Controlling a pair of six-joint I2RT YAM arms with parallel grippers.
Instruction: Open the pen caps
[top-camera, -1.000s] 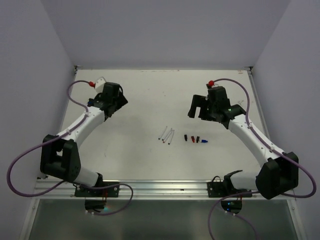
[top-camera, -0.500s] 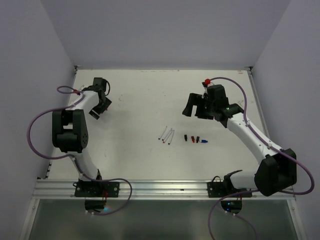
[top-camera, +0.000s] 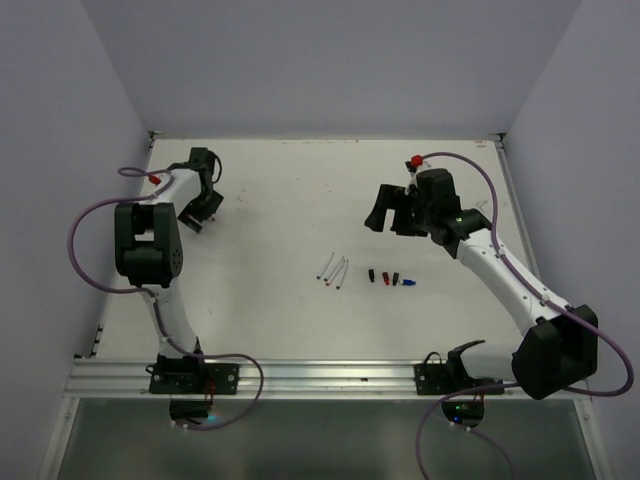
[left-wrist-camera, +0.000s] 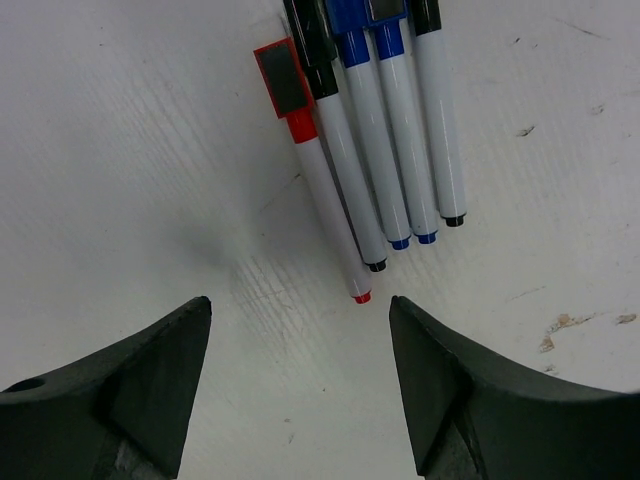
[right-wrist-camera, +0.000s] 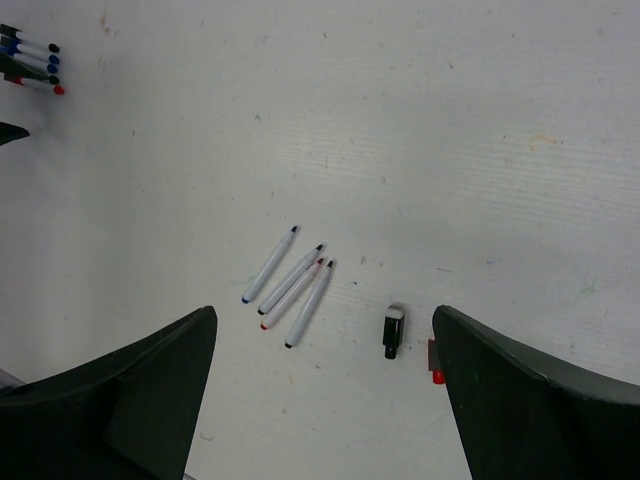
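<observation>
Just swung left gripper (left-wrist-camera: 298, 312) over capped pens (left-wrist-camera: 385, 150), fingers spread and empty same as right gripper (top-camera: 388, 215), so more caps (left-wrist-camera: 283, 80) to pull.

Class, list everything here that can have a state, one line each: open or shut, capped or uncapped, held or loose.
left gripper, open, empty, above the capped pens.
right gripper, open, empty.
capped pens, five, caps on, lying side by side.
centre pens, four, caps off, lying flat.
pen caps, four, off, loose beside the centre pens.
</observation>
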